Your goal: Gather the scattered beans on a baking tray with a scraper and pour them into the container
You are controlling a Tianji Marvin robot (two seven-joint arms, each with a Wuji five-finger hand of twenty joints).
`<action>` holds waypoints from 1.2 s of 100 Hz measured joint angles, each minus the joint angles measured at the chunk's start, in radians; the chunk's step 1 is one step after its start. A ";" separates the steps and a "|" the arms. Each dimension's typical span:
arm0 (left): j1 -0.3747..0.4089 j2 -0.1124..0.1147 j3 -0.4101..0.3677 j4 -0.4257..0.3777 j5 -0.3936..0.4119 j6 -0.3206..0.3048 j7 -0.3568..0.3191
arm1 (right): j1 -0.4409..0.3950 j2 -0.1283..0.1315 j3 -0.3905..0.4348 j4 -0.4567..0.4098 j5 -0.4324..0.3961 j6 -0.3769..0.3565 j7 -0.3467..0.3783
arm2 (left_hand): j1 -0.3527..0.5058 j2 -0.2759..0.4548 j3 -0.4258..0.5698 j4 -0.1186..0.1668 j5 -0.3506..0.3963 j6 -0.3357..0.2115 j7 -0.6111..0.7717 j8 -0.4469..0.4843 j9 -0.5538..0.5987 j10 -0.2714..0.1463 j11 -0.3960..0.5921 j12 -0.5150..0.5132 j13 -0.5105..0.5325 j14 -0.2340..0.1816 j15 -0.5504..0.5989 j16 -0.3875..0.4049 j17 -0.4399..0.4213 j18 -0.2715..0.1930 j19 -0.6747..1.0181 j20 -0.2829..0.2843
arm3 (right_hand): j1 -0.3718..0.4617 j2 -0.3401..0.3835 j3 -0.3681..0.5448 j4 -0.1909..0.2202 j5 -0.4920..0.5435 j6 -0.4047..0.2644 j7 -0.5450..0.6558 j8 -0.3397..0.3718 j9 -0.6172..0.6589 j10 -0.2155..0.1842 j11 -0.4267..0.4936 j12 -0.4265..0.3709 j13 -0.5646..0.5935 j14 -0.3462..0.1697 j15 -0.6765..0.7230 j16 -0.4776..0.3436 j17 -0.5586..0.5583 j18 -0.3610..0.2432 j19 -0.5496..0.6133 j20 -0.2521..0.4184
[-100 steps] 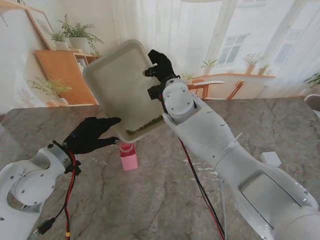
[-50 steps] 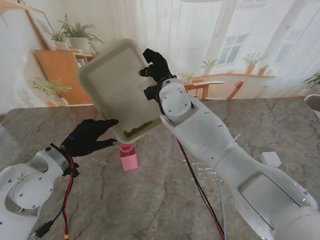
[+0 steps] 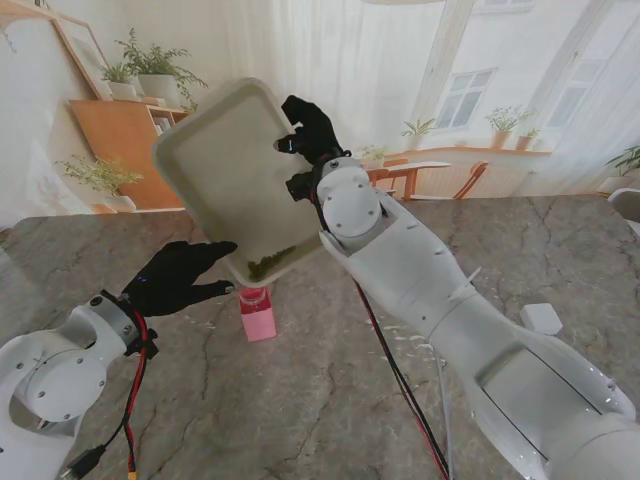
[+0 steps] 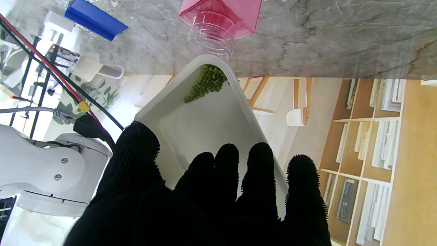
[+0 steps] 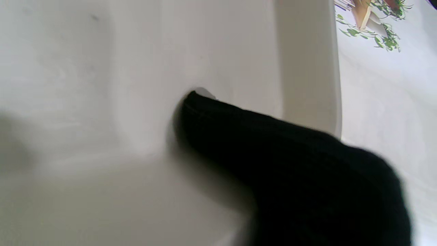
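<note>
Here the marble table (image 3: 560, 250) spreads under both arms, grey and veined. Above it the baking tray (image 3: 215, 170) is lifted clear of the surface and tipped steeply, one corner pointing down towards the container. The right hand (image 3: 305, 130) grips the tray's upper right edge; in the right wrist view a black finger (image 5: 239, 136) presses flat against the pale tray wall (image 5: 136, 85) just beside the rim. The left hand (image 3: 180, 275) reaches towards the tray's lower left edge with fingers spread and extended, holding nothing; whether its fingertips touch the tray, I cannot tell. In the left wrist view those fingers (image 4: 259, 177) lie in front of the tray's rim (image 4: 252, 116). The pink container (image 3: 257, 312) stands upright on the table just beneath the low corner, its clear mouth (image 4: 211, 42) facing the tray's tip. A blue scraper (image 4: 95, 18) lies on the table, well apart from the container. The green beans (image 4: 206, 82) are heaped in the tray's lowest corner, just beside the container's mouth.
</note>
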 measured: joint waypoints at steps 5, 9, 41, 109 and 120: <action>0.000 0.000 0.001 0.000 0.000 0.000 -0.001 | -0.002 0.002 -0.001 -0.006 -0.004 -0.003 -0.001 | 0.000 0.000 0.000 0.000 0.000 0.000 0.000 0.000 0.000 0.000 0.000 0.000 0.000 0.000 0.000 0.000 0.000 0.000 0.000 0.000 | 0.000 0.000 0.000 0.000 0.000 0.000 0.000 0.000 0.000 0.000 0.000 0.000 0.000 0.000 0.000 0.000 0.000 0.000 0.000 0.000; 0.000 0.000 0.001 0.000 0.000 -0.001 -0.001 | -0.003 0.003 -0.003 -0.010 -0.010 -0.007 -0.002 | 0.000 0.000 0.000 0.000 0.000 0.000 0.000 0.000 0.000 0.000 0.000 0.000 0.000 0.000 0.000 0.000 0.000 0.000 0.000 0.000 | 0.000 0.000 0.000 0.000 0.000 0.000 0.000 0.000 0.000 0.000 0.000 0.000 0.000 0.000 0.000 0.000 0.000 0.000 0.000 0.000; 0.010 0.000 0.000 -0.003 0.003 -0.004 0.002 | -0.009 0.007 -0.009 -0.021 -0.021 -0.030 -0.002 | 0.000 0.000 0.000 0.000 0.000 0.000 0.000 0.000 0.000 0.000 0.000 0.000 0.000 0.000 0.000 0.000 0.000 0.000 0.000 0.000 | 0.000 -0.001 0.000 0.000 0.000 0.000 0.000 0.000 0.000 0.000 0.000 0.000 0.000 0.000 0.000 0.000 0.000 0.000 0.000 0.000; 0.020 -0.001 0.001 -0.002 0.011 -0.002 0.013 | -0.007 0.008 -0.018 -0.007 -0.048 -0.075 0.000 | 0.000 0.000 0.000 0.000 0.000 0.000 0.000 0.000 0.000 0.000 0.000 0.000 0.000 0.000 0.000 0.000 0.000 0.000 0.000 0.000 | 0.000 -0.001 0.000 0.000 0.000 0.000 0.000 0.000 0.000 0.000 0.000 0.000 0.000 0.000 0.000 0.000 0.000 0.000 0.002 0.000; 0.020 -0.002 0.001 -0.001 0.011 -0.002 0.014 | -0.007 0.008 -0.018 -0.007 -0.052 -0.079 0.000 | 0.000 0.000 0.000 0.000 0.000 0.000 0.000 0.000 0.000 0.000 0.000 0.000 0.000 0.000 0.000 0.000 0.000 0.000 0.000 0.000 | 0.000 -0.001 0.000 0.000 0.000 0.000 0.000 0.000 0.000 0.000 0.000 0.000 0.000 0.000 0.000 0.000 0.000 0.000 0.002 0.000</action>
